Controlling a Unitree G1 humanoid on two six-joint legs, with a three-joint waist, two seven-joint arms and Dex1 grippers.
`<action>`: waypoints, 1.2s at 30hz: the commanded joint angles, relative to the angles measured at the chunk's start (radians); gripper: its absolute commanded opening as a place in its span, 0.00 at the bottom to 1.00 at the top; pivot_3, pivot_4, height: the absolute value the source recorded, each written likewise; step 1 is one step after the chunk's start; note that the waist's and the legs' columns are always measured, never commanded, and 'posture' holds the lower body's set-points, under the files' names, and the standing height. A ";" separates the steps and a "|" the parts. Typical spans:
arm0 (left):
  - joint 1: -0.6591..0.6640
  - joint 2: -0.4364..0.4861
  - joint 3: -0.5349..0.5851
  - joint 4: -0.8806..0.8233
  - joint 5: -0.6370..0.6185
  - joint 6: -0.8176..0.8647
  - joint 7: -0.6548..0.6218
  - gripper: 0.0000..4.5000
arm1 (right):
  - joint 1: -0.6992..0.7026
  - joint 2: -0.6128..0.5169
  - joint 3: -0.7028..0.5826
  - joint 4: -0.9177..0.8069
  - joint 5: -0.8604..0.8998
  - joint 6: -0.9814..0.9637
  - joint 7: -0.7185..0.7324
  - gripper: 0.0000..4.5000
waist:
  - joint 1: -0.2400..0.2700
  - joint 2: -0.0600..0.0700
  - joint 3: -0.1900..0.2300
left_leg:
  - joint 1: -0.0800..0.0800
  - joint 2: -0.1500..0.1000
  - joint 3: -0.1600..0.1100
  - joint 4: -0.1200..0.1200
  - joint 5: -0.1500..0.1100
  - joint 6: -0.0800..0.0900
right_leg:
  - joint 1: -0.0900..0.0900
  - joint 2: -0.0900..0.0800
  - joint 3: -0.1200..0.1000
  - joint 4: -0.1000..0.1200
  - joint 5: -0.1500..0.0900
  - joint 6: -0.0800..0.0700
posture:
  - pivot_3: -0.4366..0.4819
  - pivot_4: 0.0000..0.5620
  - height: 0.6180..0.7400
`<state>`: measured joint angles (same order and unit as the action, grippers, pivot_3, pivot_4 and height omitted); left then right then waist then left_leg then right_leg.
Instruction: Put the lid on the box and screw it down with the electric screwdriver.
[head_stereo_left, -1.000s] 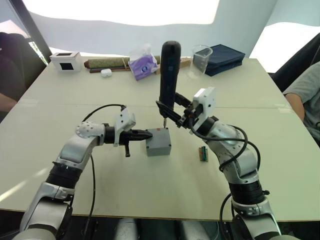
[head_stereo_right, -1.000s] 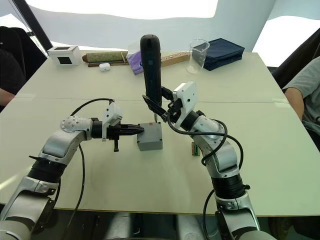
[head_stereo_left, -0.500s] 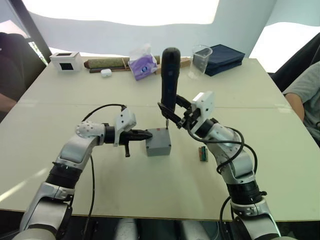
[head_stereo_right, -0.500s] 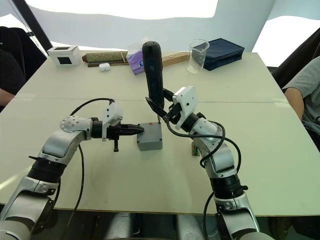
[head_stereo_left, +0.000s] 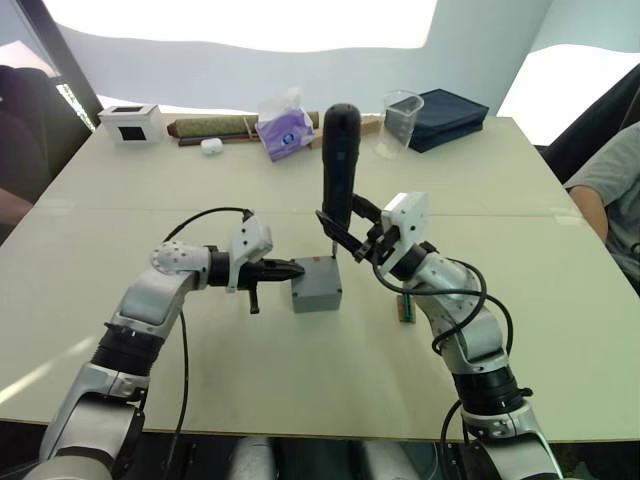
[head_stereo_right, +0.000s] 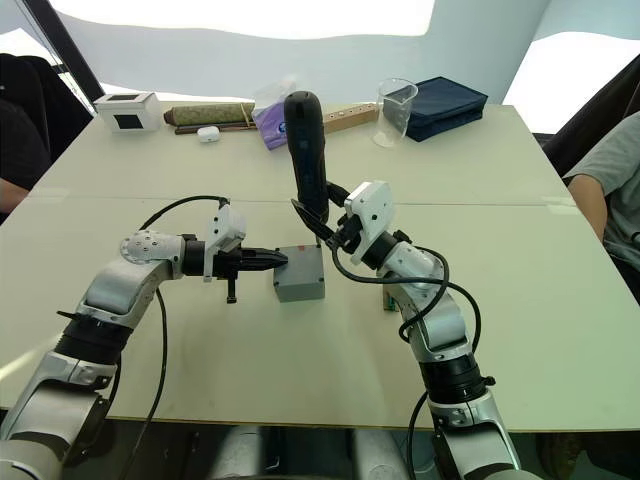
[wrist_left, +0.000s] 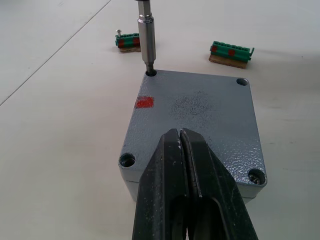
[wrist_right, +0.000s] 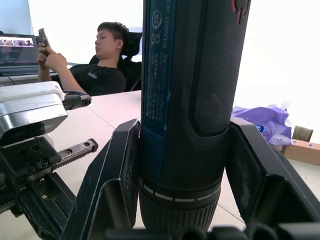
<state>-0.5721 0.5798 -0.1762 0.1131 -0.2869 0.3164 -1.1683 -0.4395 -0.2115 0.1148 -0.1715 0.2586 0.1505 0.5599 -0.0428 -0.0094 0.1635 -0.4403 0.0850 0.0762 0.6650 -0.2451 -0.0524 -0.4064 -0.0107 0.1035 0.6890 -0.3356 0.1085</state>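
speckled grey plastic lid (wrist_left: 200, 117) with small red mark, on grey box (head_stereo_left: 318, 292) | black cylindrical electric screwdriver (head_stereo_left: 338, 160), silver metal bit | black left gripper (wrist_left: 186, 150) fingers | green terminal strips (wrist_left: 231, 51) with red dots, tan base | purple tissue pack (head_stereo_left: 284, 128) | dark blue case (head_stereo_left: 450, 115) | white box with black window (head_stereo_left: 131, 122) | cream table (head_stereo_left: 300, 370)

left claw (wrist_left: 181, 150) closed, arm bent inward; right claw (head_stereo_left: 350, 228) clamped, raised

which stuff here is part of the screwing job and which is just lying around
In the job:
- the lid, already on the box
- the electric screwdriver, held by the right gripper
- the left gripper, at the box

Lying about:
- white box
- tissue pack
- beaker
- dark blue case
- green terminal blocks
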 joint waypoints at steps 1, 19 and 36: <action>0.011 0.009 -0.004 -0.003 0.014 0.004 -0.003 0.00 | 0.009 0.008 0.007 0.007 -0.005 -0.029 0.007 0.42 | 0.000 0.000 0.000 | 0.000 0.000 0.000 0.000 0.000 0.000 | 0.000 0.000 0.000 0.000 0.000 0.000 | 0.48 0.27 1.00; 0.029 0.001 -0.028 0.024 0.053 -0.028 0.004 0.00 | 0.037 0.016 0.032 0.142 -0.027 -0.017 0.009 0.42 | -0.001 -0.002 -0.004 | 0.018 0.000 0.000 -0.001 -0.001 0.002 | 0.018 0.000 0.000 -0.001 0.000 0.000 | 0.48 0.27 1.00; 0.030 -0.022 -0.043 0.042 0.081 -0.044 0.010 0.00 | 0.072 0.009 0.058 0.174 -0.070 0.061 -0.033 0.42 | -0.001 -0.012 -0.019 | 0.033 0.000 0.000 -0.005 -0.003 0.004 | 0.034 0.000 0.000 -0.006 -0.001 -0.001 | 0.48 0.27 1.00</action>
<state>-0.5533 0.5585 -0.1964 0.1465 -0.2266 0.2681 -1.1554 -0.4276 -0.1857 0.1481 -0.0736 0.2172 0.1376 0.5272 -0.0438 -0.0216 0.1447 -0.4068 0.0851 0.0766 0.6603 -0.2479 -0.0484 -0.3724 -0.0109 0.1037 0.6831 -0.3365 0.1077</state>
